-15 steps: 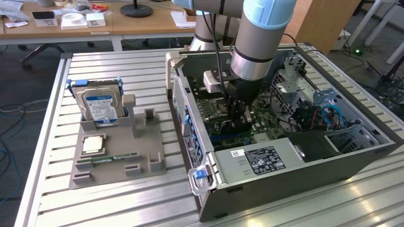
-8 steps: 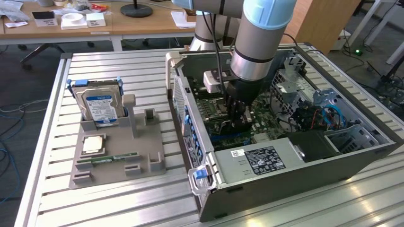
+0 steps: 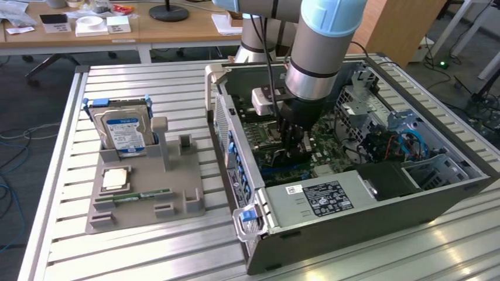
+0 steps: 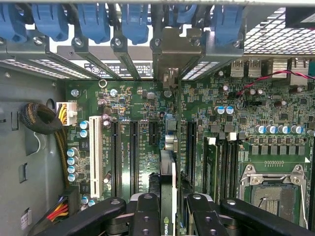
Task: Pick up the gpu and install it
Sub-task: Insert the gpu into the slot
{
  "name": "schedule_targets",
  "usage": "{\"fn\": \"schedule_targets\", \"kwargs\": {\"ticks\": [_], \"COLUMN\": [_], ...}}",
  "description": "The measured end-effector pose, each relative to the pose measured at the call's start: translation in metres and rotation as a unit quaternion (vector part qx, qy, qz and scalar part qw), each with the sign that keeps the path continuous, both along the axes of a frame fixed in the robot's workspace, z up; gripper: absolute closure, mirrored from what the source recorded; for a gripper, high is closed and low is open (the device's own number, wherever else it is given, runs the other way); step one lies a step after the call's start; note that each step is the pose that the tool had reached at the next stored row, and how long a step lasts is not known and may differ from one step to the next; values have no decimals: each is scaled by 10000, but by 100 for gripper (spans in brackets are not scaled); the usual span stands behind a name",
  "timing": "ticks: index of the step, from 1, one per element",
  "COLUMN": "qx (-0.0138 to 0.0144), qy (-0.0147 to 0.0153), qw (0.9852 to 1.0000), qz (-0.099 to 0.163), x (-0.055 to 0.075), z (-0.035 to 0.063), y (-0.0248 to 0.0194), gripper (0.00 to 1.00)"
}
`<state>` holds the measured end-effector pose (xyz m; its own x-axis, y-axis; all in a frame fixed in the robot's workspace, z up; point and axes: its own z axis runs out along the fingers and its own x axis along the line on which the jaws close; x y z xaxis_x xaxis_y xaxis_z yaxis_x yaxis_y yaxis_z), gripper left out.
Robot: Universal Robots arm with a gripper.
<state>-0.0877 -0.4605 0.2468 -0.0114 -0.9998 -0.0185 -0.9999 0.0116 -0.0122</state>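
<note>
The hand (image 4: 171, 204) grips the gpu (image 4: 168, 169) (edge-on) over the motherboard (image 4: 133, 105).

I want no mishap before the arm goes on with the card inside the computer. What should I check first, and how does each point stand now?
1. Grip: the tool clamps the gpu edge-on: ok.
2. Access: the case lies open, the motherboard exposed: ok.
3. The cable bundle lies apart from the gpu: ok.
4. The gpu lined up with a slot: cannot tell.
5. The gpu fully seated: cannot tell.
</note>
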Motion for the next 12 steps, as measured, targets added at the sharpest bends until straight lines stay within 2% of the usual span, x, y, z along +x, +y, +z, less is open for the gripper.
{"fn": "schedule_targets", "kwargs": {"ticks": [12], "qx": [0], "qy": [0], "qw": [10000], "qz": [0], "x": [-3], "z": [-7], "y": [0], "gripper": [74]}}
